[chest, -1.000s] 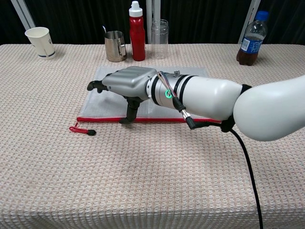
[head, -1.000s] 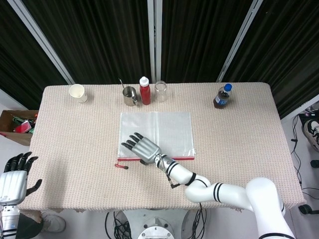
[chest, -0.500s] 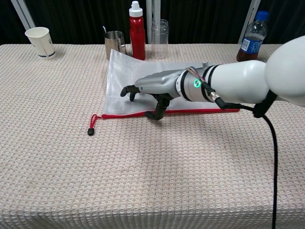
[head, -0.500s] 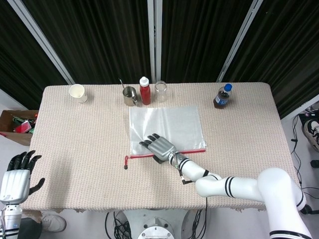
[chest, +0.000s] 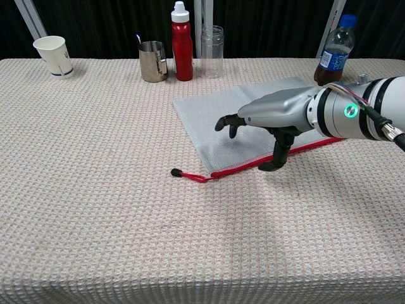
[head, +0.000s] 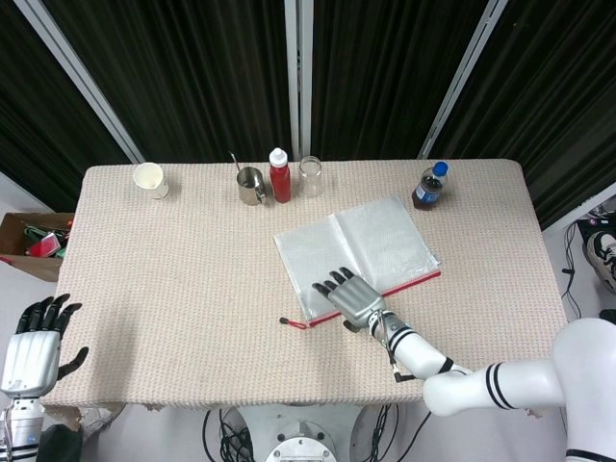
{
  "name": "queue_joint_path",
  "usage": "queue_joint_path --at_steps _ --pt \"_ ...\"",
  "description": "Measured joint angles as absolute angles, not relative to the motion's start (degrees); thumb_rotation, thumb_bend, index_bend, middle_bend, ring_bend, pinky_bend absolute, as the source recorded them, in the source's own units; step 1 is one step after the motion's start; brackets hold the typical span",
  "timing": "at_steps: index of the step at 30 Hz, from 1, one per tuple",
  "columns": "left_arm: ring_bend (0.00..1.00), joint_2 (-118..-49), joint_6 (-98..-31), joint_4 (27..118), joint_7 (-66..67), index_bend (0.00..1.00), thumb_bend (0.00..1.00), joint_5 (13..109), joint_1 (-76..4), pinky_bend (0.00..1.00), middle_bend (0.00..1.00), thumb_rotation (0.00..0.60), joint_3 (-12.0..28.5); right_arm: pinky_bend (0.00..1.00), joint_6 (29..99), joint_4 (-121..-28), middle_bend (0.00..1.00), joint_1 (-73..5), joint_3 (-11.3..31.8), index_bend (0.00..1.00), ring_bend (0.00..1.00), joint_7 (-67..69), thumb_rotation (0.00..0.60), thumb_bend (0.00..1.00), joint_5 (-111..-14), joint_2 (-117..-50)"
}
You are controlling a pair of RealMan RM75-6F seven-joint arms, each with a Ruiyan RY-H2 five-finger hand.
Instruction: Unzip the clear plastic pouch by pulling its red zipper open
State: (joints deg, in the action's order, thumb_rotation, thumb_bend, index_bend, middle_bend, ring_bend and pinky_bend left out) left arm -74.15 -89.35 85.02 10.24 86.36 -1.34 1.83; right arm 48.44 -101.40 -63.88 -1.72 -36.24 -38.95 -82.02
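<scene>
The clear plastic pouch (head: pixel 361 245) (chest: pixel 205 117) lies flat and skewed on the table, right of centre. Its red zipper (head: pixel 409 284) (chest: pixel 243 166) runs along the near edge and looks closed. The black-tipped red pull cord (head: pixel 286 320) (chest: pixel 176 172) trails off the left corner. My right hand (head: pixel 350 298) (chest: pixel 272 119) rests on the pouch's near part with fingers spread, the thumb tip down at the zipper line, gripping nothing. My left hand (head: pixel 34 342) hangs off the table at the lower left, fingers apart and empty.
Along the back stand a paper cup (head: pixel 149 179) (chest: pixel 52 56), a steel cup (head: pixel 251 185) (chest: pixel 152 61), a red bottle (head: pixel 279 176) (chest: pixel 181 42), a clear glass (head: pixel 310 177) (chest: pixel 212 43) and a cola bottle (head: pixel 430 185) (chest: pixel 332 50) near the pouch's far corner. A cardboard box (head: pixel 34 236) sits left of the table.
My right hand has slid right across the table, dragging the pouch with it; the pouch has turned and now lies tilted. The left hand has barely moved.
</scene>
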Motion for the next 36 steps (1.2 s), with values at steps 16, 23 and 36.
queue_joint_path --at_steps 16,23,36 --pt "0.11 -73.91 -90.44 84.65 9.37 0.24 0.19 86.39 -0.36 0.15 0.14 0.6 1.49 0.0 45.6 -95.89 0.14 -64.61 0.15 0.05 0.0 -34.1 0.6 0.32 -46.76 -92.7" --pt "0.11 -74.2 -90.45 84.29 9.19 0.24 0.19 86.48 -0.31 0.15 0.14 0.6 1.51 0.0 46.36 -97.49 0.26 -63.03 -0.74 0.03 0.0 -32.69 0.6 0.32 -50.25 -92.41" --pt "0.11 -74.37 -90.11 85.43 10.48 0.24 0.19 86.99 -0.86 0.15 0.14 0.6 1.67 0.0 50.42 -103.33 0.22 -58.09 -3.93 0.1 0.02 -30.43 0.6 0.3 -62.22 -87.68"
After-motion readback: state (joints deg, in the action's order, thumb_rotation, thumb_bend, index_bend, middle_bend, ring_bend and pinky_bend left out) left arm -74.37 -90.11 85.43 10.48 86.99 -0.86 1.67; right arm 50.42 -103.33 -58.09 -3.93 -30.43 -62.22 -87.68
